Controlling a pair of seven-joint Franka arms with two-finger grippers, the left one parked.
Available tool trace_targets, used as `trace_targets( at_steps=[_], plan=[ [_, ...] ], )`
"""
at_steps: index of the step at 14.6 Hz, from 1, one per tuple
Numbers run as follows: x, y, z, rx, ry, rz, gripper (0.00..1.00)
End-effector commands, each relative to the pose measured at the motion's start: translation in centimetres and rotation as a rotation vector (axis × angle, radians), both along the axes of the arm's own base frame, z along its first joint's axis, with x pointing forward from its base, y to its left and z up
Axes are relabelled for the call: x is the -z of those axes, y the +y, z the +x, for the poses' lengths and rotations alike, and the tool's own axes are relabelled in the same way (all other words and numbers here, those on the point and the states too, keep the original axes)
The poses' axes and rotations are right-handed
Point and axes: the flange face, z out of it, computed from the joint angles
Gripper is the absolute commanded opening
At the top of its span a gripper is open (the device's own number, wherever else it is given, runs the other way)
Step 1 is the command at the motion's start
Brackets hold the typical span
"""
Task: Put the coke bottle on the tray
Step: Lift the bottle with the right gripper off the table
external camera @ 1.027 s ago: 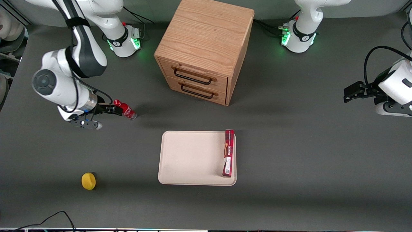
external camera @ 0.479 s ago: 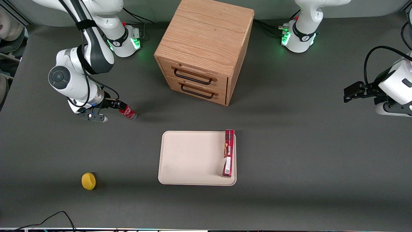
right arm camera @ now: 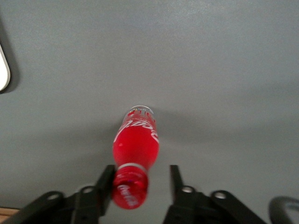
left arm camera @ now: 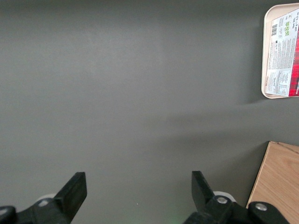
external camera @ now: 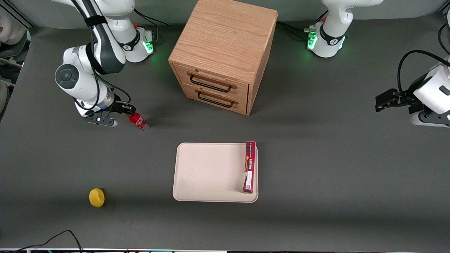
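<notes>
The small red coke bottle with a red cap (external camera: 138, 121) is standing on the dark grey surface (external camera: 316, 158), well apart from the cream-beige rectangular tray (external camera: 207, 172), while the claw (right arm camera: 140, 184) is straddling its cap, spread and not yet grasping, so the lift and placement are still waiting.

table (external camera: 316, 158): dark grey, matte | wooden drawer cabinet (external camera: 225, 52): two drawers, black handles | lighting: even

Even overhead light, soft shadows beside the cabinet (external camera: 225, 52) (front view sharp), right wrist view slightly blurred
</notes>
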Motion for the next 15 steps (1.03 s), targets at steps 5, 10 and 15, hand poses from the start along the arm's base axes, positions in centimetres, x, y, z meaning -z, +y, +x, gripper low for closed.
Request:
trace_targets(
  at_steps=[5,10,15],
  plan=[
    [-3.4,0.3,0.5,-0.006,-0.043,-0.017,0.0],
    [-19.1,-0.2,4.9,-0.055,-0.042,-0.008,0.0],
    [-28.4,4.9,12.1,-0.027,-0.028,-0.018,0.0]
  ],
)
